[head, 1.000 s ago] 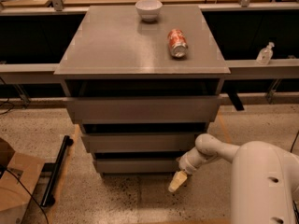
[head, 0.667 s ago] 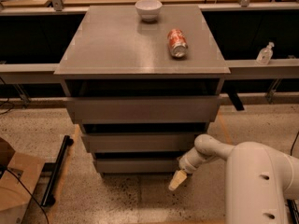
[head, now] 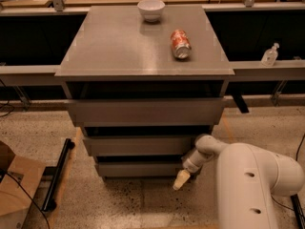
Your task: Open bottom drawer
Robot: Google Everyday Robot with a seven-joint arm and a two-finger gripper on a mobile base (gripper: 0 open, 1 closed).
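Note:
The bottom drawer (head: 140, 169) is the narrowest, lowest grey front of three on the grey cabinet, just above the floor, and looks shut. My white arm reaches in from the lower right. My gripper (head: 181, 179) with its cream tip hangs at the drawer's right end, just in front of and slightly below the front panel.
The mid drawer front (head: 138, 145) and the widest top drawer front (head: 145, 111) sit above. A white bowl (head: 151, 9) and a red can (head: 180, 44) lying on its side rest on the cabinet top (head: 109, 46). A cardboard box (head: 16, 185) and a black bar (head: 57, 175) lie on the floor at left.

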